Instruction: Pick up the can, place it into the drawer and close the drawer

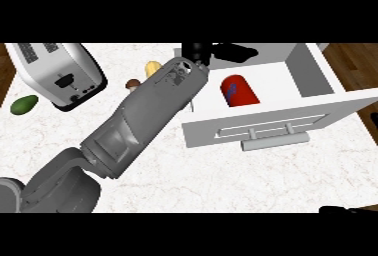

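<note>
Can (pixel 239 91): red with a blue mark, no writing legible; lies on its side inside the open drawer (pixel 277 125), just below the left robot hand (pixel 221 51).
Left robot hand: black, at the drawer's far edge, holding nothing; whether its fingers are spread or curled cannot be told.
Left forearm (pixel 144 120): grey, stretched diagonally over the white worktop (pixel 221 180).
Right robot hand (pixel 347 210): only a dark sliver at the lower right edge.
Toaster (pixel 59 72): far left of the forearm.
</note>
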Controlling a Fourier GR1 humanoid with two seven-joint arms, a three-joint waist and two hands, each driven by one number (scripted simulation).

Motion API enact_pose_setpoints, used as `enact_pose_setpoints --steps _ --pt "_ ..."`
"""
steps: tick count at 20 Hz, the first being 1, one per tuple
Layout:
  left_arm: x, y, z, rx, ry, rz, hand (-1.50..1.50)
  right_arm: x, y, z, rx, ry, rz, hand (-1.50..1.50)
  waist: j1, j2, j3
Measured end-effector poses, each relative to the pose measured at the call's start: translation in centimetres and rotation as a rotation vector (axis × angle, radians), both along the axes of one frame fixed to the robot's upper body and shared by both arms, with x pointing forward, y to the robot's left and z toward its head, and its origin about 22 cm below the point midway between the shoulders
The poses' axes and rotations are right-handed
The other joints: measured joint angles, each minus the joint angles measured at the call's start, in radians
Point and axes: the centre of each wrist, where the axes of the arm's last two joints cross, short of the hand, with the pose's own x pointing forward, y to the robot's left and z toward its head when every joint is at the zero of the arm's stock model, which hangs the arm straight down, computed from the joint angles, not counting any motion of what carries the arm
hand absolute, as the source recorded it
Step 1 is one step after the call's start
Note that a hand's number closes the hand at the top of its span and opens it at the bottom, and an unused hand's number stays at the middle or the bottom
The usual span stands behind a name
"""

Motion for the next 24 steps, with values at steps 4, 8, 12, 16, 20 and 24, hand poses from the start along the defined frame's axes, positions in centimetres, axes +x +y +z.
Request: enact_pose_setpoints --steps 4,8,12,16,20,24 --pt "-0.1 -0.2 0.2 -0.036 0.009 0.004 -1.5 -0.3 0.1 1.0 -0.127 -0.049 -0.015 -1.5 0.006 -0.001 -0.001" --pt "-0.3 -0.5 0.6 -0.073 0.012 -0.008 -1.5 -0.1 0.6 2.1 -0.238 -0.087 -0.016 -1.5 0.019 -0.002 -0.001" --pt "-0.6 -0.9 1.2 -0.123 0.004 -0.025 -1.5 0.5 1.2 2.7 -0.346 -0.125 -0.016 -1.5 0.036 -0.006 -0.001" --pt "-0.6 -1.3 2.2 -0.144 -0.022 -0.02 -1.5 1.0 1.9 2.8 -0.477 -0.146 -0.036 -1.5 0.055 -0.009 -0.001" --pt "-0.7 -1.7 2.9 -0.147 -0.035 -0.019 -1.5 2.0 2.7 2.1 -0.628 -0.137 -0.057 -1.5 0.078 -0.015 -0.002" --pt "-0.9 -2.0 3.0 -0.147 -0.034 -0.023 -1.5 3.6 3.7 1.1 -0.776 -0.11 -0.08 -1.5 0.103 -0.019 -0.002"
